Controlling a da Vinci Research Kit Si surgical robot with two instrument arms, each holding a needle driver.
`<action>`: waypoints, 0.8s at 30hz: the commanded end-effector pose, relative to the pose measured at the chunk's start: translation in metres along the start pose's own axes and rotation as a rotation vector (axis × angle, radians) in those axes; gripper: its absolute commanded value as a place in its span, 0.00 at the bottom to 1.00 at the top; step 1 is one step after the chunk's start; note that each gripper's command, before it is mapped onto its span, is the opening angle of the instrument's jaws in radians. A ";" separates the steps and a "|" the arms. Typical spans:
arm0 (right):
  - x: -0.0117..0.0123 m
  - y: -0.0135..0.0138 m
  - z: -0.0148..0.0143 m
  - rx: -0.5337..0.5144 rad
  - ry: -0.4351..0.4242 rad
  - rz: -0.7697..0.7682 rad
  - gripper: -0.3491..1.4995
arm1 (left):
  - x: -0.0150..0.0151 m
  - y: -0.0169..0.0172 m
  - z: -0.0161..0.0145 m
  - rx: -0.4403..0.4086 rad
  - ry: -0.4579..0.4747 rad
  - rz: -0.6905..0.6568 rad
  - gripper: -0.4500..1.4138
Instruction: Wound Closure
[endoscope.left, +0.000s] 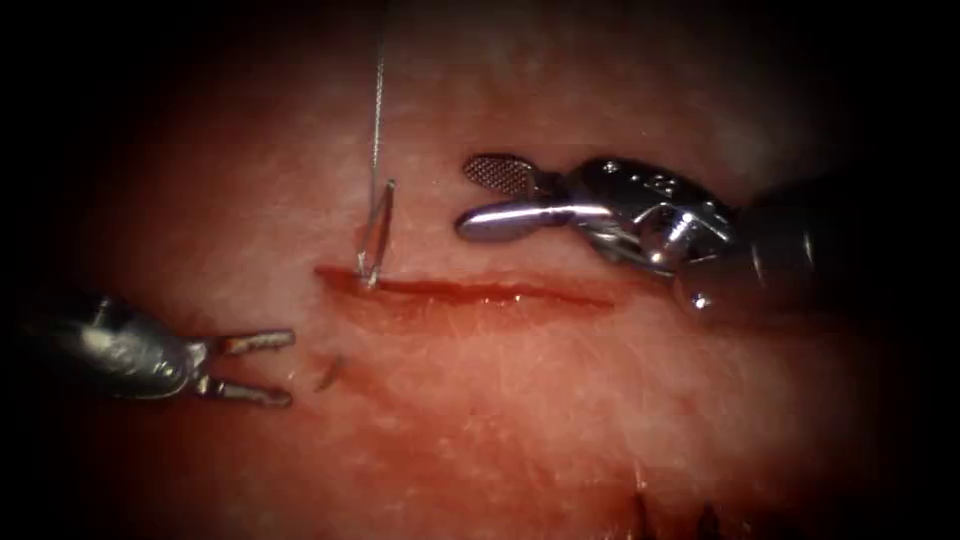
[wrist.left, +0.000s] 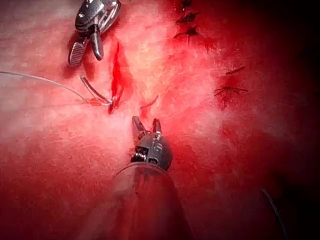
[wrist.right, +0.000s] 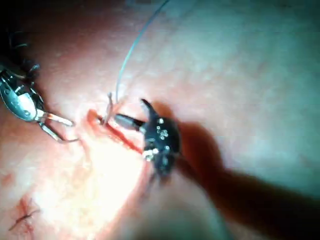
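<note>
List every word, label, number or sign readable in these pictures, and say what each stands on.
None: no readable text in these views.
The right gripper, open and holding nothing, bears only a crosshatched pad on its upper jaw and small dots on its wrist, no letters.
The left gripper, open and empty, is plain metal.
The needle stands in the tissue at the cut's left end, thread trailing.

— Any walls, floor, furniture, windows? 
— None to be made out; only darkness ringing the endoscope view's edges. 
— And the light? 
— Bright at the centre, fading outward into black on every side.
</note>
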 end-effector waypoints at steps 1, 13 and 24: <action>-0.0014 -0.0001 0.0007 -0.008 -0.001 0.001 0.85 | -0.0003 0.0013 0.0007 -0.010 0.019 -0.004 0.31; -0.0029 0.0003 0.0015 -0.017 0.000 -0.015 0.83 | 0.0005 0.0016 0.0031 -0.048 0.142 0.017 0.29; -0.0037 0.0000 0.0023 -0.024 0.001 -0.028 0.79 | 0.0011 0.0018 0.0028 -0.167 0.181 -0.278 0.00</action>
